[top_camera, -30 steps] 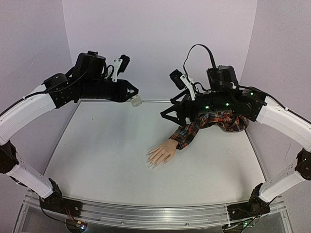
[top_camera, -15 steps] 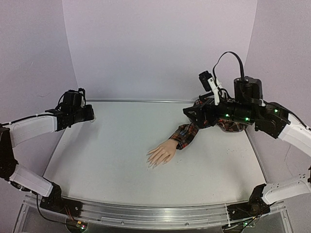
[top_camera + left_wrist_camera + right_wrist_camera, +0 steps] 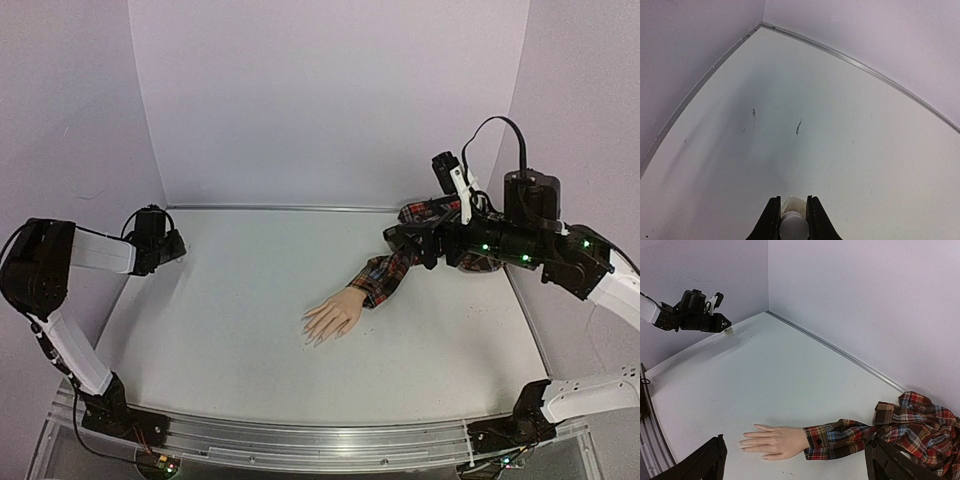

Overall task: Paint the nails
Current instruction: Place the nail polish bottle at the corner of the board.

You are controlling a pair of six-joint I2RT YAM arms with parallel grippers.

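You're in a robot lab cell: pale walls point(image 3: 330, 100) box a white tabletop point(image 3: 230, 330), left arm point(image 3: 100, 250) and right arm point(image 3: 540, 250) on an aluminium rail point(image 3: 320, 440).

Plaid-sleeved mannequin hand point(image 3: 774, 441) on table point(image 3: 790, 372)

The mannequin hand point(image 3: 330, 320) lies on the table point(image 3: 220, 300), its sleeve point(image 3: 385, 278) behind-right.

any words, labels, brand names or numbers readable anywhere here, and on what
None: no view shows any readable text.
small clear bottle in the left end effector: no label visible.
plaid sleeve and mannequin hand: no print, only the check pattern.
right arm: green lights only, no legible lettering.
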